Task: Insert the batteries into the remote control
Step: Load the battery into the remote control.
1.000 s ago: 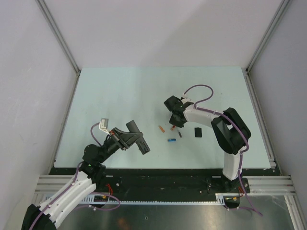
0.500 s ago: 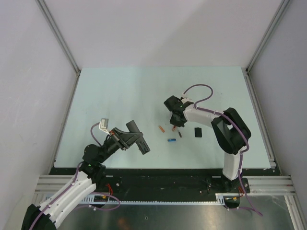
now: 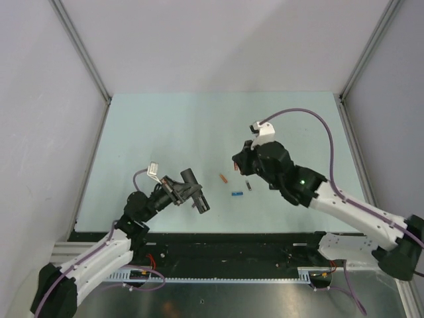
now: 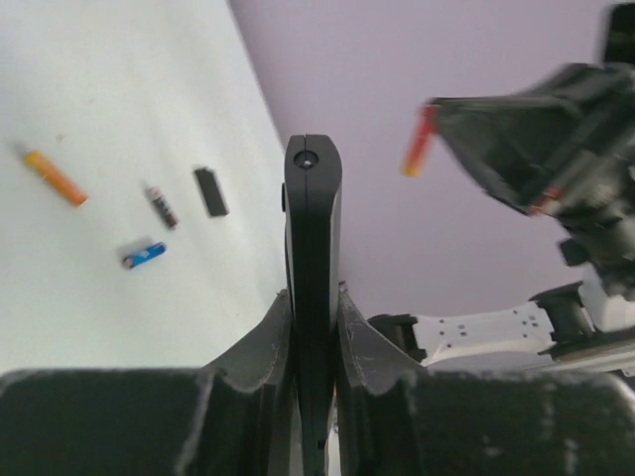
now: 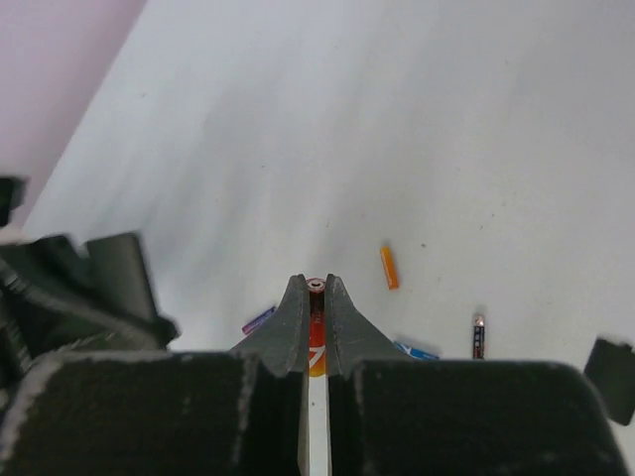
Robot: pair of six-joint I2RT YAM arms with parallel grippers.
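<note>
Above the desk (image 3: pixel 165 132), in the overhead view, the left jaws are pinching the remote control (image 3: pixel 200 203) and holding it off the surface near the front edge, left of centre. The right jaws are hanging over the middle of the desk, pressed together on something too small to make out from here. Between the two arms three loose batteries are lying apart from one another: an orange battery (image 3: pixel 224 177), a blue battery (image 3: pixel 236 193) and a dark grey battery (image 3: pixel 248 185).

In the left wrist view, the left jaws are gripping the remote control (image 4: pixel 313 228) by its two broad faces, so it is showing edge-on and pointing away from the camera. To its right the right jaws are appearing blurred, with an orange-red battery (image 4: pixel 420 142) sticking out of their tip, apart from the remote control. On the desk to the left, the orange battery, dark grey battery and blue battery are lying near a small black piece (image 4: pixel 209 191).

In the right wrist view, the right jaws are clamping the orange-red battery (image 5: pixel 316 347) lengthwise, its metal end peeking out at their tips. Below them a purple battery (image 5: pixel 259 319) is lying just to the left. The orange battery (image 5: pixel 389 268), blue battery (image 5: pixel 417 351) and dark grey battery (image 5: pixel 478 335) are lying to the right. The small black piece (image 5: pixel 607 365) is sitting at the right edge.
</note>
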